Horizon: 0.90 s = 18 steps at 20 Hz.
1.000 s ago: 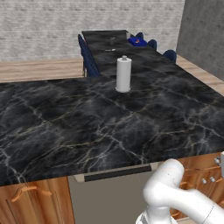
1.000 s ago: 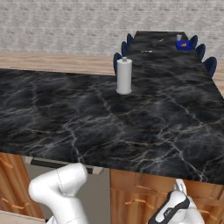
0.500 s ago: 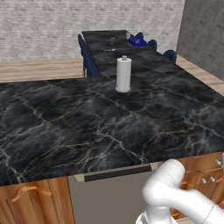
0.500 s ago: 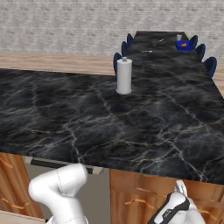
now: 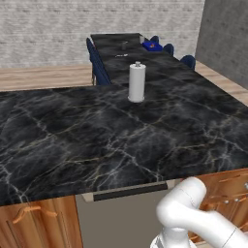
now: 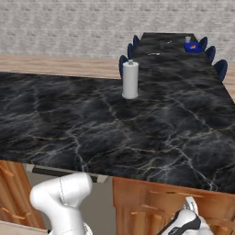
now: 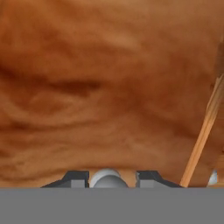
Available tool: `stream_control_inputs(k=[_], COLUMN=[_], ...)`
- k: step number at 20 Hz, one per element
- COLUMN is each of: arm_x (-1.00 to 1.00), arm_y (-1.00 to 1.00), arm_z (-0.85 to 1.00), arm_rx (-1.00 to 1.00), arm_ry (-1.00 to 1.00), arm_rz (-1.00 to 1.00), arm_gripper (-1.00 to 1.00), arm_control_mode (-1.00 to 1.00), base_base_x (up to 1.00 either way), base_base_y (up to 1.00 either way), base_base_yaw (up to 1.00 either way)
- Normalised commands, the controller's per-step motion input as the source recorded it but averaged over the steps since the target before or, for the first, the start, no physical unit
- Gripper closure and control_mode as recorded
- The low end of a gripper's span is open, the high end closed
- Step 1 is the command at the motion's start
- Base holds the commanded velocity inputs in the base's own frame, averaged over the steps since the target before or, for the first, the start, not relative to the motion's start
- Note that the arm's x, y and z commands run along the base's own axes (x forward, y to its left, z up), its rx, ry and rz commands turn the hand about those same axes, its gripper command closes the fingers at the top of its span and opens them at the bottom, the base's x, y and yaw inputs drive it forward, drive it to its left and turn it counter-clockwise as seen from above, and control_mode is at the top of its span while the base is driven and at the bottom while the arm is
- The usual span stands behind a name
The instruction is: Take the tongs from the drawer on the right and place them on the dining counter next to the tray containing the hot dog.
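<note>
Progress is early, as you can judge it; the gripper (image 7: 106, 179) sits at the bottom centre of the hand view, its jaws pinched on the pale round knob (image 7: 106, 178) of the drawer (image 7: 105, 87), whose orange-brown front spreads across that frame; whether the drawer is pulled out at all you cannot tell. The tongs are presumably inside, not yet lifted; the carry and the placing are all left. The dining counter (image 6: 174, 48) lies at the top right of the right base view, with the tray (image 6: 193, 47) and the hot dog (image 6: 194, 45) on its far end. Between you and it stretches the broad marble counter (image 5: 111, 140), a paper towel roll (image 5: 136, 82) upright on it; blue chairs (image 6: 131, 50) line the narrow top.
</note>
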Motion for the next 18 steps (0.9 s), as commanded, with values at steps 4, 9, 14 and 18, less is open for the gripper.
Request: stream_control_inputs(k=[4,9,14,18], arm_x=[-0.49,-0.50,-0.47,-0.38], arm_y=[0.00,0.00,0.00,0.00], arm_z=[0.00,-0.02,-0.01,0.00], arm_rx=[0.00,0.00,0.00,0.00], arm_ry=[0.05,0.04,0.05,0.09], arm_rz=[0.00,0.00,0.00,0.00], arm_gripper=[1.00,1.00,1.00,1.00], arm_control_mode=[-1.00,-1.00,-1.00,-1.00], base_base_x=[0.00,0.00,0.00,0.00], base_base_y=[0.00,0.00,0.00,0.00], base_base_yaw=[0.00,0.00,0.00,0.00])
